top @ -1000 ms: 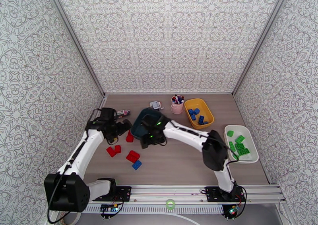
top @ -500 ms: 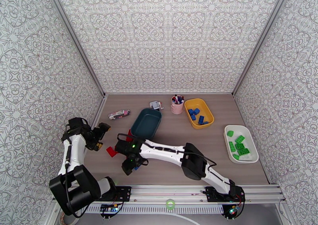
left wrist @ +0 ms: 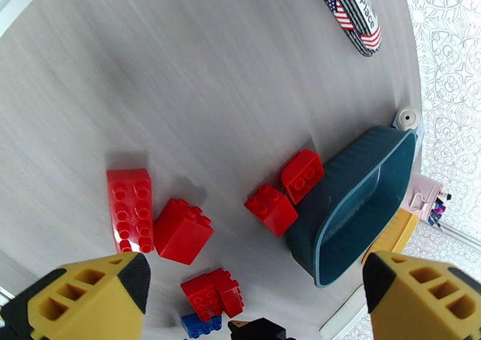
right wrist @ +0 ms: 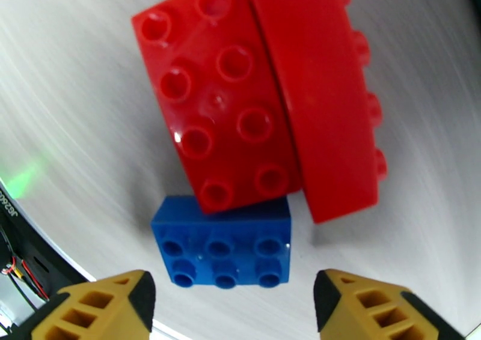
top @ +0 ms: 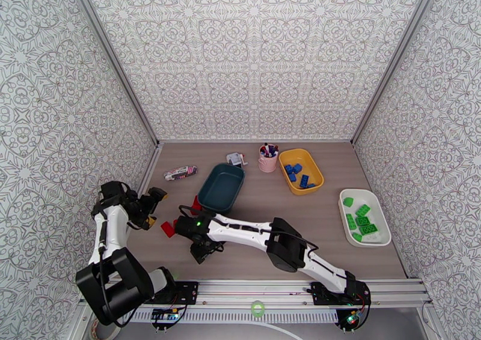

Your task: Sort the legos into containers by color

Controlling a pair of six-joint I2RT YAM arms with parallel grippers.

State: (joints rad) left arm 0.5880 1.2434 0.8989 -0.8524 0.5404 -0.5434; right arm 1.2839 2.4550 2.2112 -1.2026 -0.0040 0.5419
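Both arms have left the teal tray point(top: 221, 187) since a second ago. The left arm has drawn back to the left edge of the desk point(top: 270, 251), and the right arm has swung across and down over the loose bricks near the front.

From above, the left claw point(top: 153, 198) hangs by the left wall. The right claw point(top: 203, 252) sits low over the near cluster, with red bricks point(top: 169, 228) just beside it. Blue bricks point(top: 299, 175) lie in the yellow tray point(top: 312, 155) and green bricks point(top: 362, 220) in the white tray point(top: 385, 230).

The left wrist view shows the left claw point(left wrist: 255, 272) spread wide with nothing in it. It looks down on several red bricks on the desk, two of them just beside the teal tray's outer wall.

The right wrist view shows the right claw point(right wrist: 231, 287) released, its fingers standing apart to either side of the blue brick point(right wrist: 222, 245) and gripping nothing yet. That brick lies flat on the desk, studs up. One long side touches a red brick, and its short ends are free.

The brick is likely light, stiff and smooth-walled, so it should take a firm pinch but could slip or twist if caught on a corner. The free short ends, taken squarely across the middle, look the best hold. The yellow tray is its probable home.
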